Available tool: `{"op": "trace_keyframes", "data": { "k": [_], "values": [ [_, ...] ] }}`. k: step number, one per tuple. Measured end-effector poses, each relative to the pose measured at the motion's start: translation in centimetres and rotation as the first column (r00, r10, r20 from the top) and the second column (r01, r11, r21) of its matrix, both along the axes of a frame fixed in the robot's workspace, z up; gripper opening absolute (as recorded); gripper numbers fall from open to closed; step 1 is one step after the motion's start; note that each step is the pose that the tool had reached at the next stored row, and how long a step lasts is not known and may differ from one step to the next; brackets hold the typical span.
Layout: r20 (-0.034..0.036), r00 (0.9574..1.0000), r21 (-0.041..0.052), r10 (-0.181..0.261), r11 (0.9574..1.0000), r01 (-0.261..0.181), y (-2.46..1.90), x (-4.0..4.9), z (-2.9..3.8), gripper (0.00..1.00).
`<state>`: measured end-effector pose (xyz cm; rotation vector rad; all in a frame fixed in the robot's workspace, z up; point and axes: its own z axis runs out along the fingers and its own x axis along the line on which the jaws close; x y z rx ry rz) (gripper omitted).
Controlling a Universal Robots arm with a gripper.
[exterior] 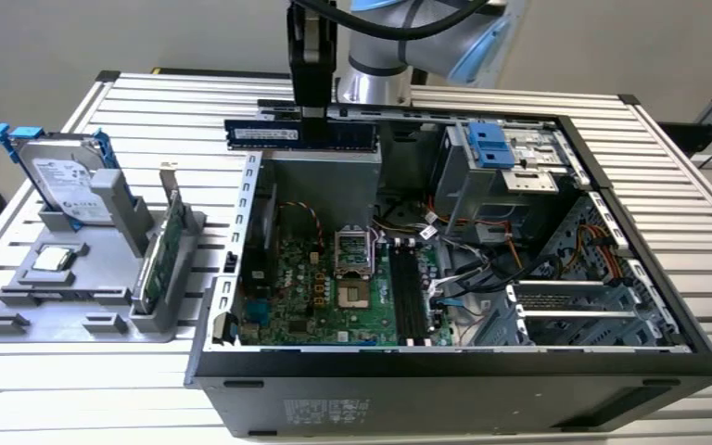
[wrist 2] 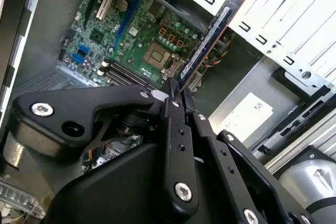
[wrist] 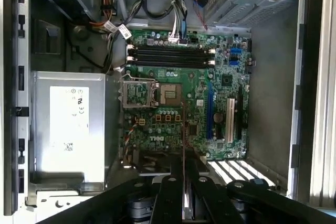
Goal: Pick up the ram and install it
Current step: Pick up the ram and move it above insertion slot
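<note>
One gripper (wrist 2: 176, 85): the jaws are clamped on the ram, the black fingers (wrist 2: 173, 114) pinching it from both flat sides near the middle of its length in the exterior view.
Ram (exterior: 300, 134): it hangs in the air over the far wall of the case, long edge level. In the second wrist view it runs away from the fingertips (wrist 2: 212, 32), and in the first wrist view it is a thin edge-on line (wrist: 183, 129).
Grip quality: judged firm and square, and the stick looks level, which suits a straight push.
Memory slots (wrist: 170, 56): four dark slots lie side by side, all empty, well apart from the ram, with cables just beside one end.
Alignment: the stick lies crosswise to the slots (exterior: 408, 297). A clean seat calls for its long edge parallel to one slot, with the notch matched.
Latches: pale clips sit at the slot ends; whether they stand open I cannot tell.
Motherboard (wrist: 178, 114): the processor socket (wrist: 139, 94) sits just beside the slots, so any descent should stay off it.
Risk: a tilted entry could jam one corner or bend the board.
Case (exterior: 455, 366): it lies on its side, open upward, so there is free access from above.
</note>
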<state>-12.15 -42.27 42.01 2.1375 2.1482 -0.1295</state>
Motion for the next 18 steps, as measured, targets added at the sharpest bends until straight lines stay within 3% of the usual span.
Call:
{"op": "trace_keyframes", "data": {
  "k": [6, 10, 15, 18],
  "values": [
    [0.0000, 1.0000, 0.0084, 0.001, 1.0000, -0.001, 0.55, 1.12, -0.42, 0.00],
    [-0.0001, 1.0000, 0.0295, 0.003, 0.9996, -0.003, 0.61, 2.20, -0.52, 0.00],
    [0.0004, 1.0000, 0.0972, 0.010, 0.9952, -0.010, 0.61, 2.99, -0.55, 0.00],
    [0.0006, 0.9999, 0.1320, 0.010, 0.9912, -0.010, 0.61, 3.67, -0.56, 0.00]
  ]
}}
